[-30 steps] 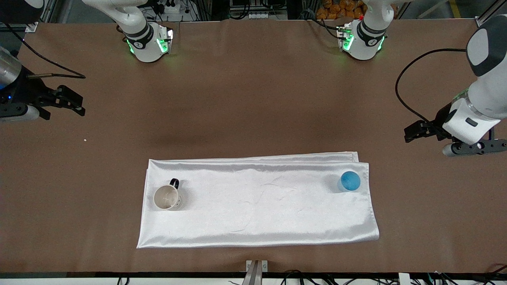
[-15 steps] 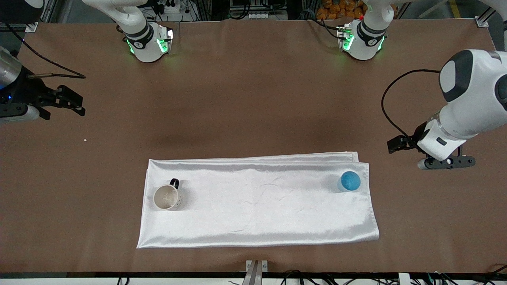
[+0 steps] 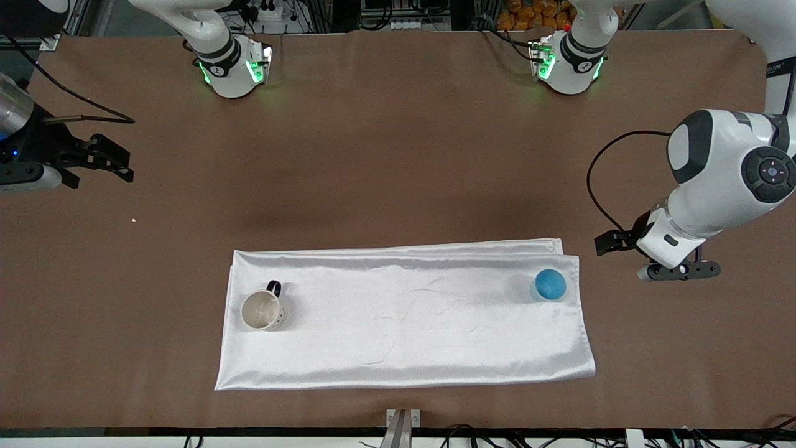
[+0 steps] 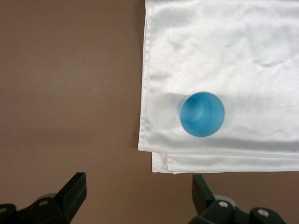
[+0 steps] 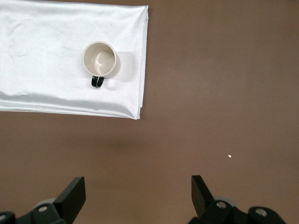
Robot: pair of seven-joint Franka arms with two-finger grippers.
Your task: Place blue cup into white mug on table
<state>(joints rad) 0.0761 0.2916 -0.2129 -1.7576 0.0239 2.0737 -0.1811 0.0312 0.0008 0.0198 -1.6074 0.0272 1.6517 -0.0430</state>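
The blue cup (image 3: 550, 284) stands upright on a white cloth near the left arm's end of the table (image 3: 398, 155). The left wrist view looks down into the blue cup (image 4: 202, 114). My left gripper (image 3: 612, 242) hangs open and empty over bare table beside that cloth's corner, apart from the cup; its own view shows the left gripper (image 4: 139, 191) with wide jaws. The white mug (image 3: 261, 310) with a black handle stands on the cloth toward the right arm's end, also seen as the mug (image 5: 99, 59). My right gripper (image 3: 115, 160) waits open over bare table, the right gripper (image 5: 138, 191) holding nothing.
The shiny white folded cloth (image 3: 404, 317) lies under both vessels, nearer the front camera than the table's middle. A tiny white speck (image 3: 134, 219) lies on the brown table near the right gripper. Both arm bases (image 3: 233, 65) stand along the table's robot edge.
My left arm has swung in from the table's end toward the cloth corner and the blue cup, still open. The right arm, cup and mug have not moved.
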